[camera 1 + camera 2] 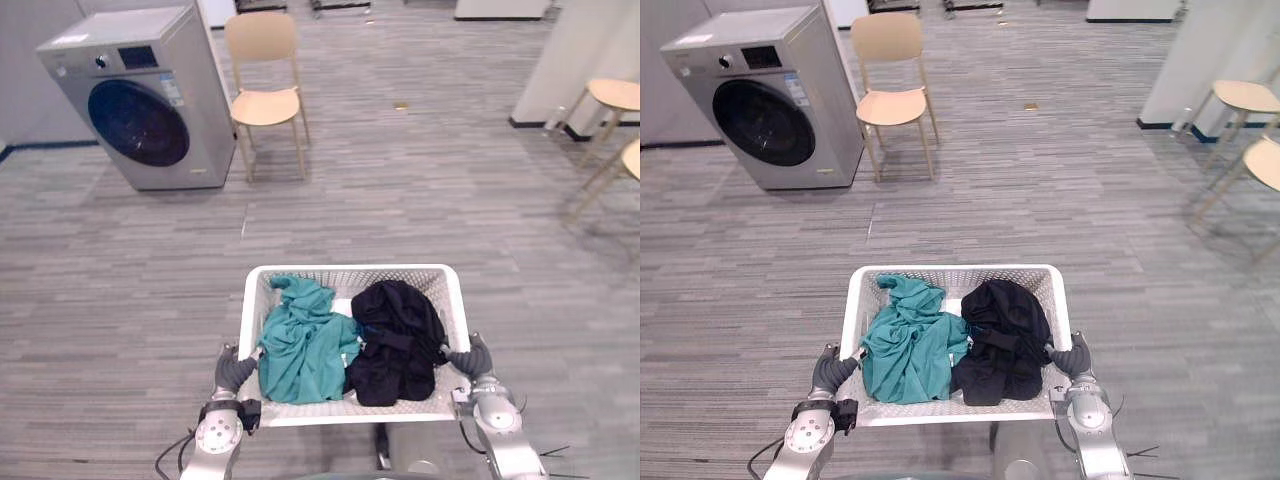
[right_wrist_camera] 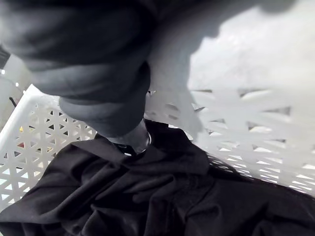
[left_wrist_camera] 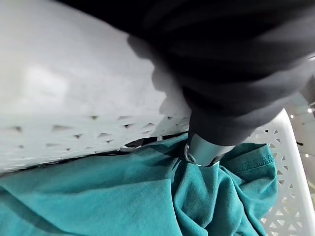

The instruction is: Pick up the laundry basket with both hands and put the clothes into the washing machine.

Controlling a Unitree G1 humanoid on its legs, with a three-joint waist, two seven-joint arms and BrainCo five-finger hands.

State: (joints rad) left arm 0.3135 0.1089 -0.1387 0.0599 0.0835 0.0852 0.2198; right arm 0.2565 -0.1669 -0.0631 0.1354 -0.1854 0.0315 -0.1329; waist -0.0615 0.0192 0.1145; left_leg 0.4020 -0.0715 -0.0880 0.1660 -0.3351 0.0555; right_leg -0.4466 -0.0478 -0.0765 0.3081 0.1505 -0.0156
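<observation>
Carries the white laundry basket (image 1: 350, 270) between both hands, in front of the body and above the grey floor (image 1: 450, 190). Left hand (image 1: 235, 372) at the basket's left wall, close to the near left corner. Right hand (image 1: 470, 358) at the right wall, close to the near right corner. Both arms low in the eye views, forearms pointing almost straight ahead, wrists turned inward. Dark ribbed covers laid against the outside of the walls, just at the rim.

In the left wrist view, a silver thumb (image 3: 203, 150) hooked over the rim and going down into the basket, onto the teal cloth. Other fingers hidden outside the wall. Same on the other side: right thumb (image 2: 134, 141) over the rim, reaching the black cloth. So each hand closed on the basket's rim and gripping the wall, as far as can be seen.

Inside the basket, two pieces of clothing, side by side and touching in the middle. Teal garment (image 1: 305, 345) crumpled in the left half, from near the far left corner to the near wall. Black garment (image 1: 398, 340) bunched in the right half, against the right wall.

Washing machine (image 1: 140, 100) on the floor far ahead and to the left, well apart from the basket. Silver-grey body, with a round door (image 1: 138, 122) that is dark and closed. Just beside it, on its right, a pale wooden chair (image 1: 265, 95). Two more chairs (image 1: 615, 95) of the same pale colour at the far right of the floor, near a white wall.
</observation>
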